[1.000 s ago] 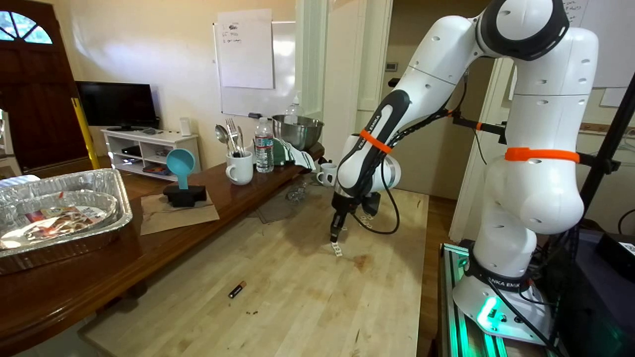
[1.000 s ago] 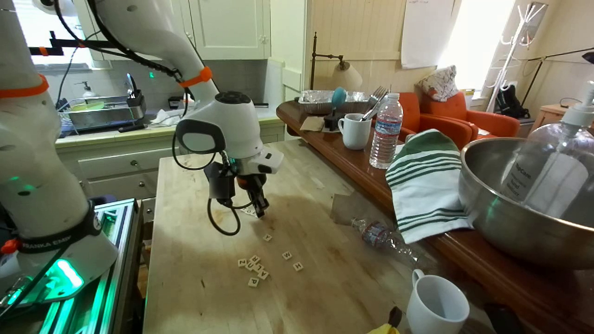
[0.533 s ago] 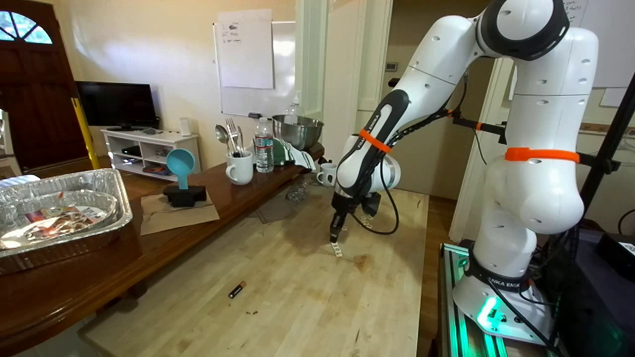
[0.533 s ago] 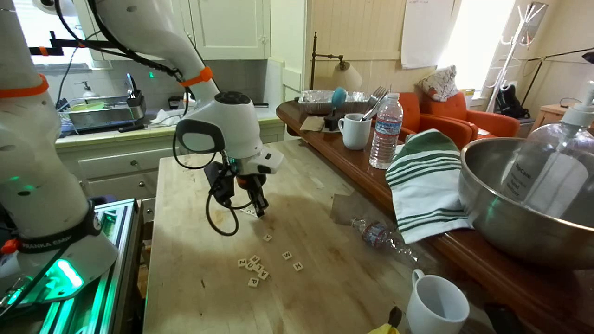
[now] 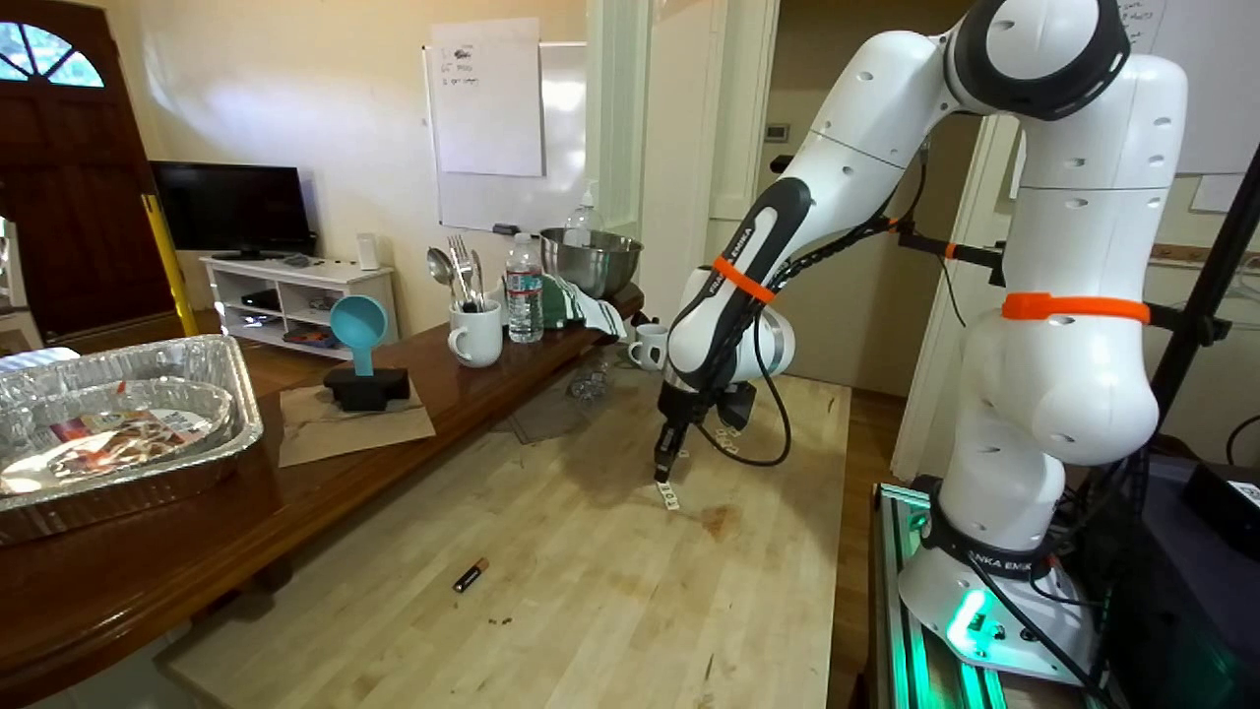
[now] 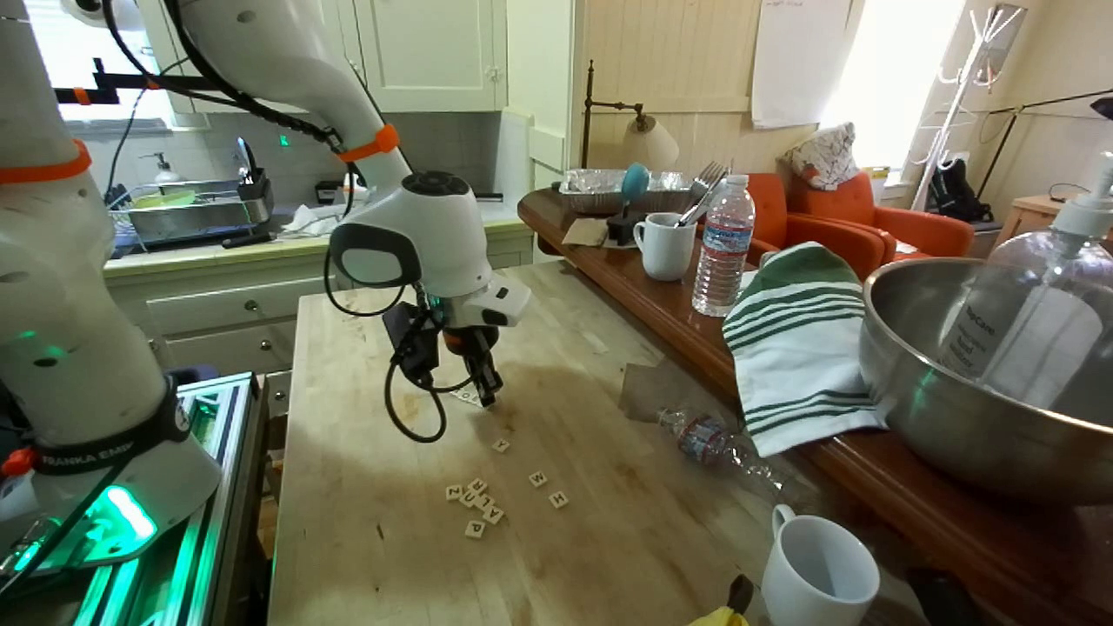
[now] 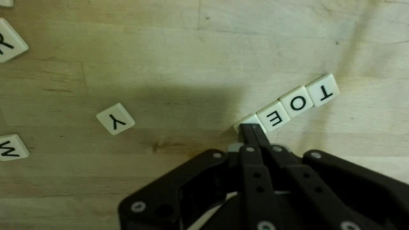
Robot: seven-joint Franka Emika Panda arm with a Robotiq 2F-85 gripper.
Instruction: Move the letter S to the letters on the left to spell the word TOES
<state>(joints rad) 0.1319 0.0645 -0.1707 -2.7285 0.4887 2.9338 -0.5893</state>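
In the wrist view, a black pincer [image 7: 254, 126] is pointing upward from five o'clock. It is standing narrow, its two halves pressing together. Its tips are overlapping a pale tile [image 7: 250, 119]; whether they are touching it, I cannot tell. That tile's letter is lying hidden, so I cannot tell whether it is showing the S. The tile is ending a slanting row: an E tile [image 7: 273, 116] is touching it, then an O tile [image 7: 296, 102] and a T tile [image 7: 322, 90] are following edge to edge, the line running from the tips toward two o'clock. A Y tile [image 7: 116, 118] is lying well apart, at nine o'clock from the tips, and an R tile [image 7: 14, 40] is showing farther off toward ten, cut by the view's edge.

In an exterior view, a white robot arm [image 5: 847, 128] is arching over a wooden table [image 5: 591, 630] from three o'clock. A battery [image 5: 471, 575] is lying at eight o'clock from the pincer. In an exterior view, a cluster of loose tiles [image 6: 484, 502] is lying at six o'clock from the pincer, and a white mug [image 6: 810, 574] is standing at four o'clock.
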